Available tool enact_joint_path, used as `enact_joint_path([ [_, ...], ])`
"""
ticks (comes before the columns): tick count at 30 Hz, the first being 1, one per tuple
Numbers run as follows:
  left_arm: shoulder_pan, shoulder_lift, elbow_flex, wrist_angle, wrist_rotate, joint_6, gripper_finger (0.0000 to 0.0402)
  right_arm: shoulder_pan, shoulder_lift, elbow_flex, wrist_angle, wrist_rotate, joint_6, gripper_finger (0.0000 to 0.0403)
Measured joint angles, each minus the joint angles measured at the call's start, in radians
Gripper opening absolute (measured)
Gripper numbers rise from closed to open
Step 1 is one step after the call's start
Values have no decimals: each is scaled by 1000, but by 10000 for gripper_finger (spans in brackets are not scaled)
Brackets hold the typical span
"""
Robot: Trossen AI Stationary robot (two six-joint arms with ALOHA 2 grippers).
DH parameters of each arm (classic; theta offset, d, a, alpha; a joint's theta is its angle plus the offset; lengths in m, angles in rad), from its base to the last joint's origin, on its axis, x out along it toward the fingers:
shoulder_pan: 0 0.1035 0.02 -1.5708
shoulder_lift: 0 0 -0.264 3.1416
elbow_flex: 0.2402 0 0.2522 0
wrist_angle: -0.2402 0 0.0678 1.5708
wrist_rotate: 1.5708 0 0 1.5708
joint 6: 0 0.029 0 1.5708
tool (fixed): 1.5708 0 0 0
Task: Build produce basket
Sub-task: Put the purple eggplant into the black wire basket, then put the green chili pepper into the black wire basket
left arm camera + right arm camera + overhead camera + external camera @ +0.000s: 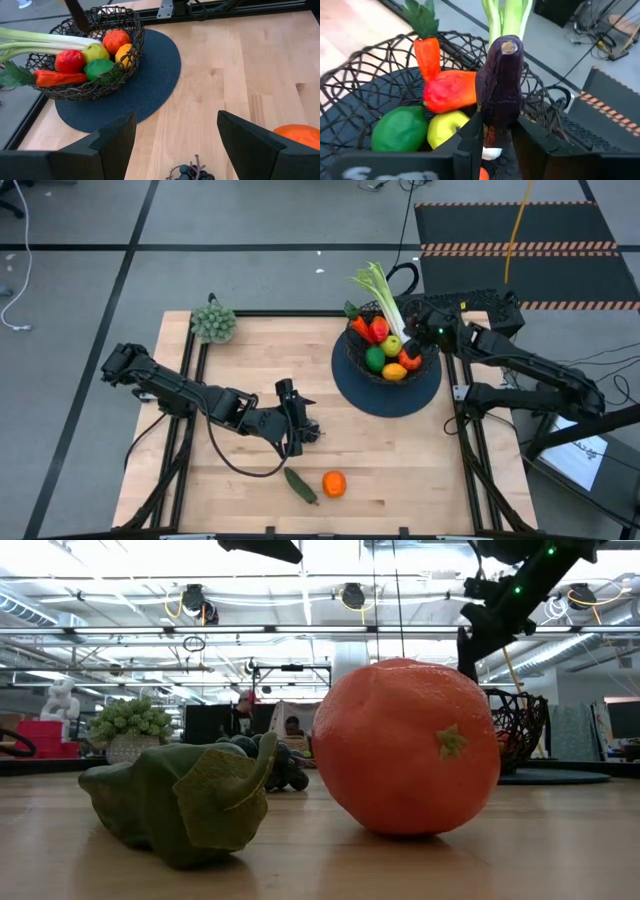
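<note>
Two arms at work: the right gripper (492, 132) is clamped on the eggplant (501, 80) above the basket (388, 345), so lower it into a gap before letting go. Left gripper (175, 137), fingers apart, hovers over the grapes (192, 171) on the desk (400, 470).

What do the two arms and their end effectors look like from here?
Both arms are dark, jointed and glossy. The left end effector has two broad, flat, wedge-shaped black fingers; a black cable loops under that arm. The right end effector has matching dark fingers, with green lights glowing on its wrist.
</note>
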Motion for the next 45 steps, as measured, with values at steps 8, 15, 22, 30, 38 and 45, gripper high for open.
enact_joint_path([
  [8, 0, 0, 0, -1, 0, -1, 278, -47, 0, -71, 13, 5, 70, 86],
  [15, 4, 0, 0, 9, 0, -82, 278, -104, 0, -156, 89, 56, 95, 86],
  [22, 13, 0, 0, 11, 0, -250, 278, -115, -3, -217, 168, 58, 69, 133],
  [30, 20, 0, 0, 44, 0, -343, 278, -111, -23, -239, 164, 56, 66, 212],
  [38, 20, 0, 0, 75, 0, -335, 278, -42, -176, -240, 145, -70, 96, 243],
  [45, 18, 0, 0, 74, 0, -332, 278, 62, -329, -240, 140, -200, 127, 244],
])
